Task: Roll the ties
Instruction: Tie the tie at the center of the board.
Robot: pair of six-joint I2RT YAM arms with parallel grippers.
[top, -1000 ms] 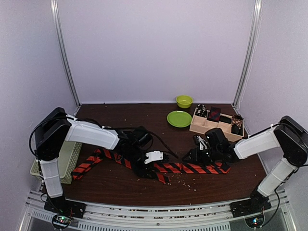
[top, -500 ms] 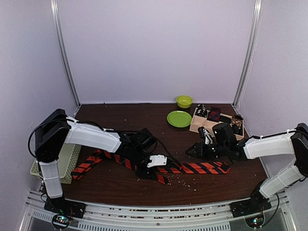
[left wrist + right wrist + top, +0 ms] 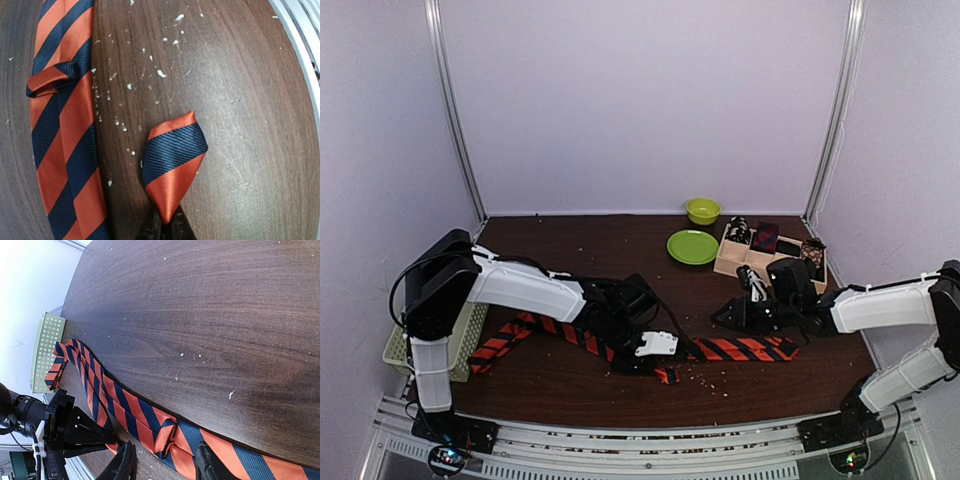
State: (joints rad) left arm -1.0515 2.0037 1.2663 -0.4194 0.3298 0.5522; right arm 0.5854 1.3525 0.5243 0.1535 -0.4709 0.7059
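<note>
One striped tie (image 3: 740,349) lies lengthwise left-to-right along the near surface (image 3: 620,250), from the basket (image 3: 460,330) to beneath the right tool (image 3: 165,447), fingers spread. Its pointed end is pinched in the left tool (image 3: 165,222).

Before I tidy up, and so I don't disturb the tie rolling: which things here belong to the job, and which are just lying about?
Job: striped tie, its narrow tip pinched in the left gripper; right gripper, open over it; rolled ties in the wooden box.
Lying about: green plate, green bowl, mesh basket.
</note>
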